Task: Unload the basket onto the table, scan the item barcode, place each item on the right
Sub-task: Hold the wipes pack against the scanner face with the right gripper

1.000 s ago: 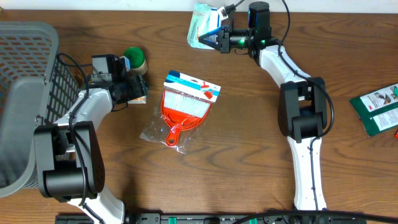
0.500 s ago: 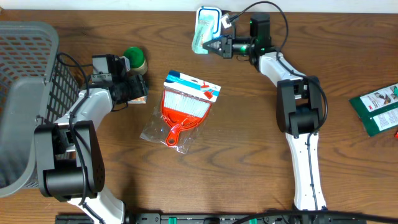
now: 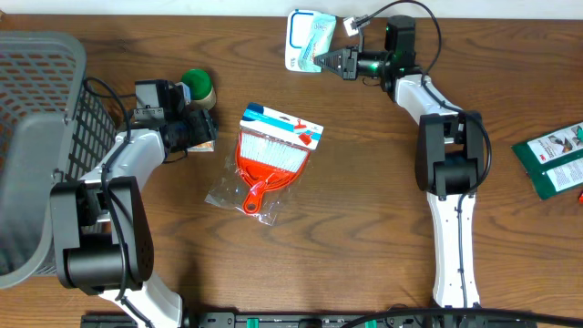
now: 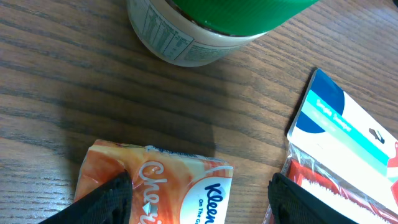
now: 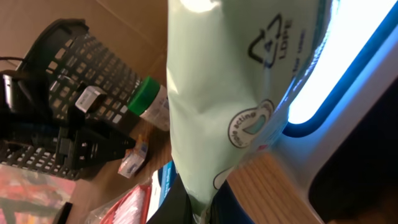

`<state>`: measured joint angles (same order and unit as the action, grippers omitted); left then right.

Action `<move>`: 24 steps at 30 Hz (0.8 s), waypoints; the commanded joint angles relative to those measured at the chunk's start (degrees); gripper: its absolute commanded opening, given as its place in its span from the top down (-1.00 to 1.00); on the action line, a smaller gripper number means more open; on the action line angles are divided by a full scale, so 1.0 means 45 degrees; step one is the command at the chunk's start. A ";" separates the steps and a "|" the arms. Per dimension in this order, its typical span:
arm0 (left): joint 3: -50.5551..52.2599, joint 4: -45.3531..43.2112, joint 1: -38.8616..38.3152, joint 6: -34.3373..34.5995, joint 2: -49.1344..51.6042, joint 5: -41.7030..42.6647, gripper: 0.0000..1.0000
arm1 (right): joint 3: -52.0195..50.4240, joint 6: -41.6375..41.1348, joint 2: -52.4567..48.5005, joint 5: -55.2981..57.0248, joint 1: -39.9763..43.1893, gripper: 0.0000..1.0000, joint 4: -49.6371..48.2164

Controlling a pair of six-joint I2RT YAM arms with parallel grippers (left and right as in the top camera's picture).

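Pouch (image 3: pixel 319 38) in right claw (image 3: pixel 321 60), farther right.

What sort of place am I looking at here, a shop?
Probably a mock shop checkout, not a real store: a grey basket, packaged goods such as a brush set on a wooden table, and the right gripper holding a pale green pouch at a lit, blue-rimmed device.

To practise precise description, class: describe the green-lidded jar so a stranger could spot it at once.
Find the grey basket at the left, then the left gripper beside it. Just beyond it is the jar: round and green-lidded, unlike the flat brush packet nearby.
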<state>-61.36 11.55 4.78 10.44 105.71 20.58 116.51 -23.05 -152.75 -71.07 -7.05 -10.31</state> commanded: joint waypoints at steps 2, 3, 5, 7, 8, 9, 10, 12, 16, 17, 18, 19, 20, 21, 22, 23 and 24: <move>0.0272 0.0185 0.0068 -0.0073 0.0593 -0.0505 -0.41 | 0.0155 -0.0029 0.0180 -0.0758 -0.0199 0.98 -0.0476; 0.0272 0.0180 0.0068 -0.0073 0.0593 -0.0505 -0.41 | 0.0155 -0.0102 0.0180 -0.0758 -0.0233 0.98 -0.0583; 0.0272 0.0185 0.0068 -0.0073 0.0593 -0.0505 -0.41 | 0.0155 -0.0160 0.0180 -0.0758 -0.0277 0.98 -0.0675; 0.0272 0.0185 0.0068 -0.0078 0.0593 -0.0505 -0.41 | 0.0155 -0.0160 0.0180 -0.0758 -0.0316 0.98 -0.0675; 0.0272 0.0185 0.0068 -0.0073 0.0593 -0.0505 -0.42 | 0.0155 -0.0160 0.0180 -0.0758 -0.0340 0.98 -0.0670; 0.0272 0.0185 0.0068 -0.0073 0.0593 -0.0505 -0.42 | 0.0155 -0.0160 0.0180 -0.0753 -0.0355 0.98 -0.0670; 0.0272 0.0185 0.0068 -0.0073 0.0593 -0.0505 -0.41 | 0.0155 -0.0160 0.0180 -0.0753 -0.0364 0.98 -0.0670; 0.0272 0.0185 0.0068 -0.0078 0.0593 -0.0505 -0.41 | 0.0155 -0.0160 0.0180 -0.0753 -0.0364 0.98 -0.0670; 0.0272 0.0185 0.0068 -0.0073 0.0593 -0.0505 -0.41 | 0.0155 -0.0160 0.0180 -0.0748 -0.0359 0.98 -0.0670; 0.0272 0.0185 0.0068 -0.0078 0.0593 -0.0505 -0.42 | 0.0155 -0.0155 0.0180 -0.0748 -0.0359 0.98 -0.0670; 0.0272 0.0185 0.0068 -0.0073 0.0593 -0.0505 -0.42 | 0.0155 -0.0155 0.0180 -0.0748 -0.0359 0.98 -0.0670; 0.0272 0.0185 0.0068 -0.0078 0.0593 -0.0505 -0.42 | 0.0155 -0.0155 0.0180 -0.0748 -0.0364 0.98 -0.0670; 0.0272 0.0185 0.0068 -0.0073 0.0593 -0.0505 -0.41 | 0.0155 -0.0160 0.0180 -0.0753 -0.0359 0.98 -0.0670; 0.0272 0.0185 0.0068 -0.0078 0.0593 -0.0505 -0.42 | 0.0155 -0.0155 0.0180 -0.0753 -0.0359 0.98 -0.0670; 0.0272 0.0185 0.0068 -0.0078 0.0593 -0.0505 -0.42 | 0.0155 -0.0155 0.0180 -0.0748 -0.0359 0.98 -0.0670; 0.0272 0.0185 0.0068 -0.0073 0.0593 -0.0505 -0.41 | 0.0155 -0.0155 0.0180 -0.0748 -0.0364 0.98 -0.0670; 0.0272 0.0185 0.0068 -0.0078 0.0593 -0.0505 -0.41 | 0.0155 -0.0155 0.0180 -0.0743 -0.0369 0.98 -0.0670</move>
<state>-61.36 11.55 4.78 10.44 105.71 20.58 116.51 -23.53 -152.75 -72.88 -8.23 -13.10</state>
